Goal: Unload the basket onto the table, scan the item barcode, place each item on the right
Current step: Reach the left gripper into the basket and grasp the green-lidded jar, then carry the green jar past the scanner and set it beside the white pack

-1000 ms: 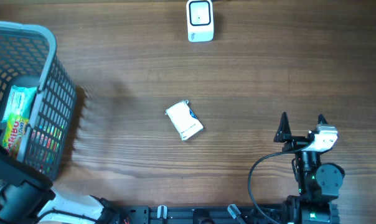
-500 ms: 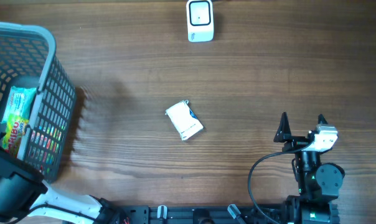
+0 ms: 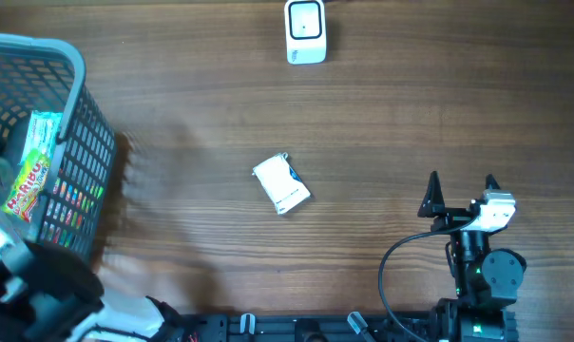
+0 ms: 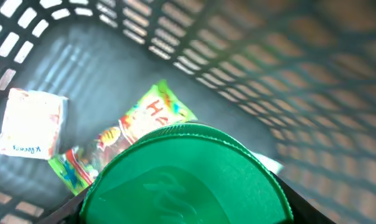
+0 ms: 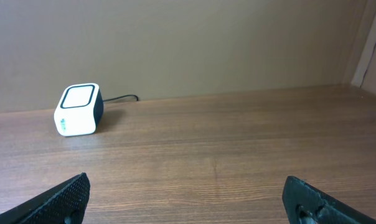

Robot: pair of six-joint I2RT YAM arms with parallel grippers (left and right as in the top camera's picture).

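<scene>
Green lid (image 4: 185, 177) between fingers (image 4: 307, 211) inside basket (image 4: 269, 62)

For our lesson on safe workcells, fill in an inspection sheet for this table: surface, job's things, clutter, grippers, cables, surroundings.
Surface: wooden table, no spills seen.
Job's things: white scanner at far edge; small white packet mid-table; grey basket at left holding candy bag, white box and a green round lid.
Clutter: nothing seen.
Grippers: right gripper open, empty; left gripper in the basket at the green lid, grip unclear.
Cables: black cable looped at the near edge; scanner lead behind the scanner.
Surroundings: plain wall behind the table.
</scene>
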